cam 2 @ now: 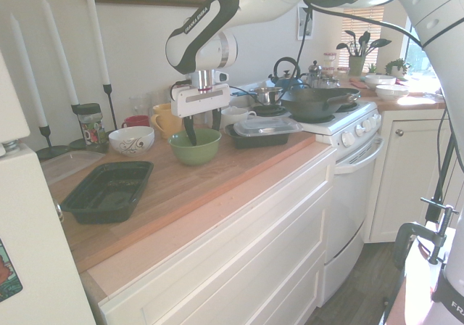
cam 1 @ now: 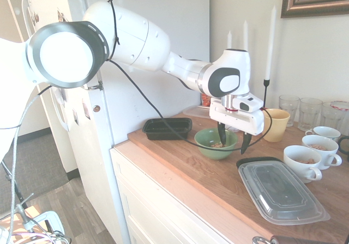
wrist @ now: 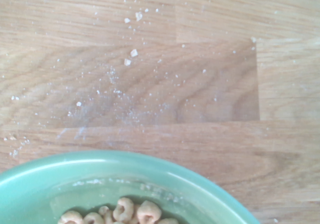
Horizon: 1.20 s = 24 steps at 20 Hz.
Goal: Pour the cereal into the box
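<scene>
The cereal (cam 1: 217, 145) is a small heap of tan rings in the bottom of a green bowl (cam 1: 210, 151) in the middle of the wooden counter. The wrist view shows the rings (wrist: 125, 213) just inside the bowl's rim (wrist: 100, 161). My gripper (cam 1: 233, 139) hangs low at the bowl's edge and is open. One finger is over the bowl's inside and the other is outside its rim. It holds nothing. The box (cam 1: 166, 128), a shallow black tray, lies empty near the counter's end beside the fridge. The second exterior view shows the gripper (cam 2: 204, 125), the bowl (cam 2: 196, 152) and the box (cam 2: 109, 189).
A black container with a clear lid (cam 1: 281, 189) lies near the counter's front edge. White cups (cam 1: 302, 161), a yellow cup (cam 1: 275, 124), glasses (cam 1: 309, 112) and candles (cam 1: 269, 42) stand behind. A white patterned bowl (cam 2: 131, 140) is near the wall, and a stove (cam 2: 319, 107) lies beyond.
</scene>
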Each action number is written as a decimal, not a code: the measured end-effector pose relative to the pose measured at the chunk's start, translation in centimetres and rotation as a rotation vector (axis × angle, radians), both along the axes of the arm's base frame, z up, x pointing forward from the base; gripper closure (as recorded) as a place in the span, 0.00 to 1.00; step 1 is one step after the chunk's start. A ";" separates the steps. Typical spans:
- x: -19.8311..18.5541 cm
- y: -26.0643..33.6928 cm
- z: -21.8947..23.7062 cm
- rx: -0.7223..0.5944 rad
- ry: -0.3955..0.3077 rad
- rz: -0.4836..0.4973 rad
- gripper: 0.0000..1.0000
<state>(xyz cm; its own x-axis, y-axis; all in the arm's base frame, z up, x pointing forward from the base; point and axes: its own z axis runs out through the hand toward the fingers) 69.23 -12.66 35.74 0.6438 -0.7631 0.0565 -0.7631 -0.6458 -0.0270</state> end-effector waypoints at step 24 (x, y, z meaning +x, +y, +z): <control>-1.3 -1.2 -1.0 0.034 0.023 -0.002 1.00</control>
<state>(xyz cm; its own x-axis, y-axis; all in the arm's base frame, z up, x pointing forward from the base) 67.90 -13.86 34.75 0.6428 -0.7659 0.0159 -0.7653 -0.6430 -0.0311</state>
